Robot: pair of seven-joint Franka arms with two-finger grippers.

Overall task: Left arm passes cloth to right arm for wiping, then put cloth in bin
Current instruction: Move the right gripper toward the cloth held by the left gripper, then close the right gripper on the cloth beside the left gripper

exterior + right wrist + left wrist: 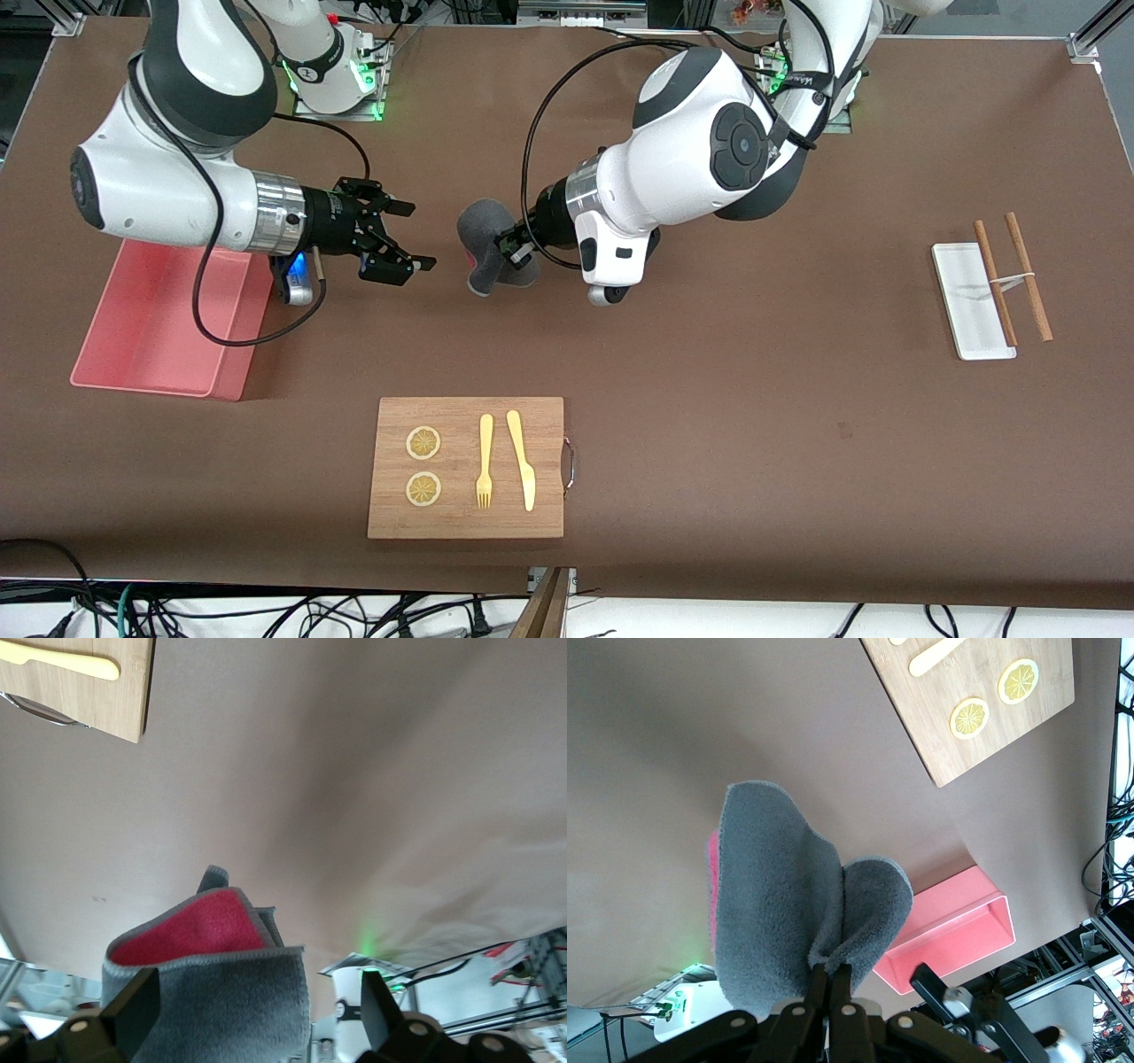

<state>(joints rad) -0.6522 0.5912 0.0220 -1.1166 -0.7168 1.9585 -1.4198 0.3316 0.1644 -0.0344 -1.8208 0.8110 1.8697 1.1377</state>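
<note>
I see the brown table (709, 399) first, with the pink bin (151, 328) at the right arm's end. The wooden board (467, 467) lies nearer the front camera. Above the table's middle, my left gripper (514, 246) is clenched on the grey cloth (489, 244), which hangs bunched from its fingertips, red-pink patch facing the right gripper (415, 237). That one hovers just beside the cloth, fingers spread wide, not touching it.

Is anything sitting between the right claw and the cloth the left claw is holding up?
Nothing visible. The left claw is shut on the cloth, held above bare table. The right claw is open and faces it across an open gap.
</note>
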